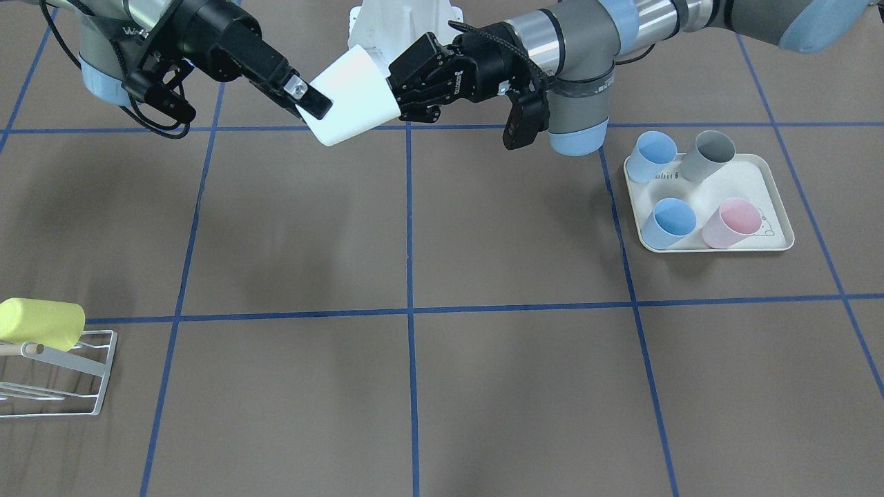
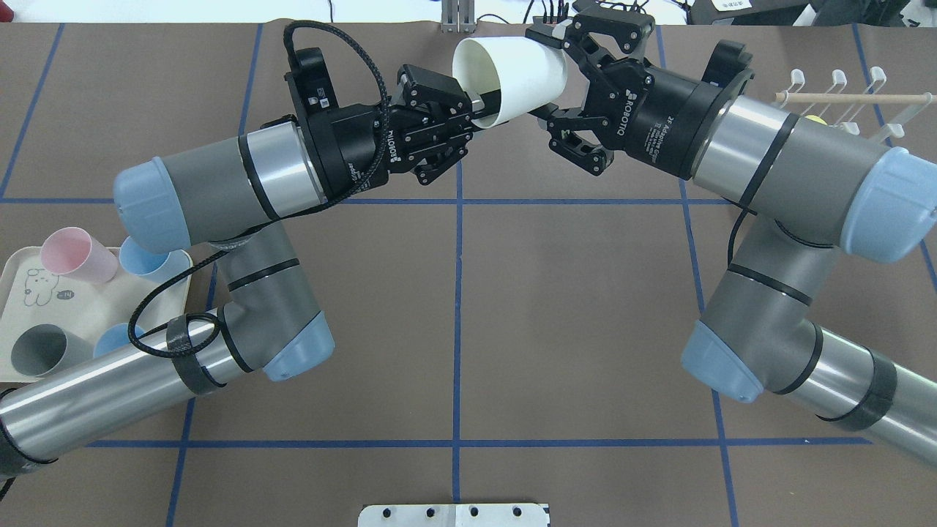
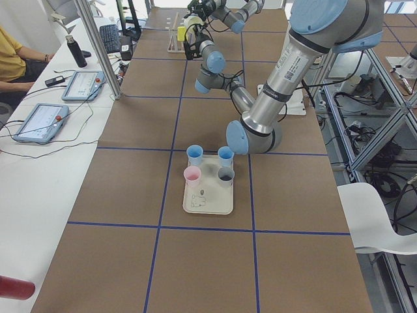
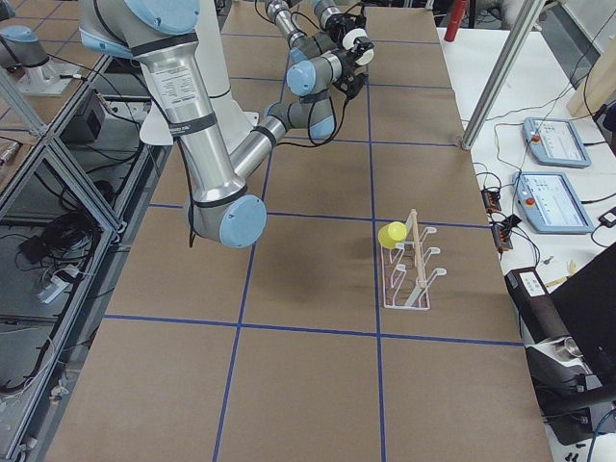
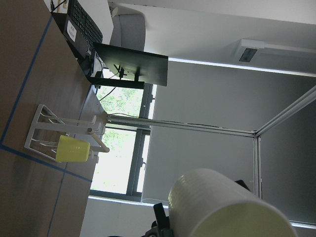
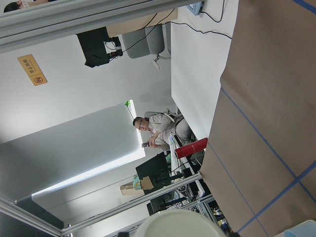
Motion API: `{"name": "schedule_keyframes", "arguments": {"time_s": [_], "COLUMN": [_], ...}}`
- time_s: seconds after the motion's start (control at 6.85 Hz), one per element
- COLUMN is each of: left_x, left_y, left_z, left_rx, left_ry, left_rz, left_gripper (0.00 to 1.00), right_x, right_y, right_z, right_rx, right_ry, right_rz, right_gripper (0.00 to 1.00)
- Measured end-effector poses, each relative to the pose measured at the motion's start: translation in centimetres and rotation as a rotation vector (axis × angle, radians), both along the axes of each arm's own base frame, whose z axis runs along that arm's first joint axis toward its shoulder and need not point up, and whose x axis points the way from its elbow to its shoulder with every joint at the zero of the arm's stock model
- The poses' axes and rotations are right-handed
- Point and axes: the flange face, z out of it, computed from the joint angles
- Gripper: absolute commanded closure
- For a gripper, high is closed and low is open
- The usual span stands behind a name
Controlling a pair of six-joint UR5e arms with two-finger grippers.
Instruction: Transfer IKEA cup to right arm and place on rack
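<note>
**Handover in mid-air: white cup between both grippers, rack well apart**

The white cup point(image 2: 516, 73) is off the table point(image 1: 525, 228), on its side and tilted, up between the two arms on the robot-base side. Its mouth faces the left gripper point(image 2: 483, 110) and its narrow base faces the right gripper point(image 2: 553, 73).

The left gripper is clamped on the cup's rim wall, one finger inside the mouth and the other outside under it.

The right gripper's fingers are spread and straddle the base end, one on each side, touching or just beside the wall. Can't tell if they press on it.

The left arm point(image 2: 219, 183) and right arm point(image 2: 790, 157) both reach in bent at the elbow, wrists angled toward each other.

The rack point(image 1: 105, 373), white wire with a wooden rod, stands on the table at the robot's right, on the operators' side, well apart from the white cup. A yellow cup point(image 1: 41, 323) lies on its prongs, up by the rod.

The cream tray point(image 1: 760, 190) sits on the robot's left side. It holds two blue cups point(image 1: 655, 155) point(image 1: 670, 221), a grey cup point(image 1: 708, 155) and a pink cup point(image 1: 732, 222), all mouth-up.
</note>
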Motion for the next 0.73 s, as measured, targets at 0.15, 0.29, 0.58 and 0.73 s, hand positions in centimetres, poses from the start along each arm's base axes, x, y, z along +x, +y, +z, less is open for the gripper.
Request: {"name": "schedule_keyframes", "arguments": {"time_s": [0.15, 0.29, 0.58, 0.73], "left_x": [0.0, 0.0, -0.4, -0.8], "left_y": [0.0, -0.1, -0.6, -1.0], "left_z": [0.1, 0.2, 0.8, 1.4], "left_rx": [0.000, -0.001, 0.005, 0.019], "left_ry": [-0.002, -0.005, -0.020, -0.042], "left_rz": [-0.001, -0.004, -0.024, -0.052], "left_gripper": [0.25, 0.25, 0.25, 0.25], "right_x": [0.0, 0.1, 0.6, 1.0], "right_y": [0.0, 0.0, -0.3, -0.4], "right_z": [0.0, -0.1, 0.6, 2.1], "right_rx": [0.000, 0.001, 0.004, 0.024], "right_ry": [-0.001, -0.002, 0.016, 0.075], "right_rz": [0.000, 0.002, 0.018, 0.051], "right_gripper": [1.00, 1.00, 1.00, 1.00]}}
